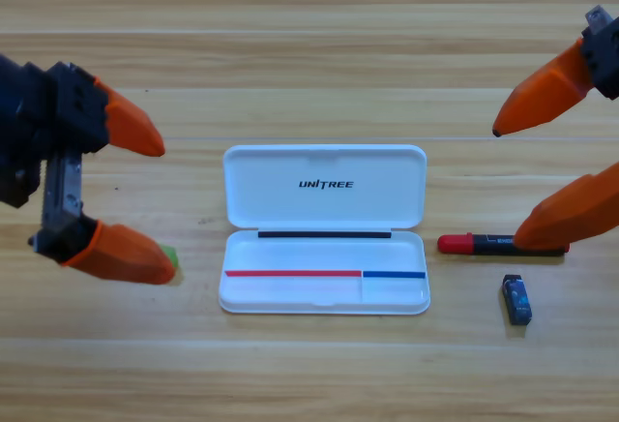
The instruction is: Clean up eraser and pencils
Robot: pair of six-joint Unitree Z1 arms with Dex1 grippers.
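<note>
Left gripper [145, 195] jaws wide, right gripper [508, 185] jaws wide above black pencil [488, 244].

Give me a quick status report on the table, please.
Left claw open, over the pale green pencil. Right claw open above the black red-capped pencil. Small dark eraser block untouched. Open white plastic case holds none of them.

Showing black blocky left gripper [145, 195] bearing tapered orange jaws and a grey metal bracket; matching orange-jawed right gripper [542, 175].
</note>
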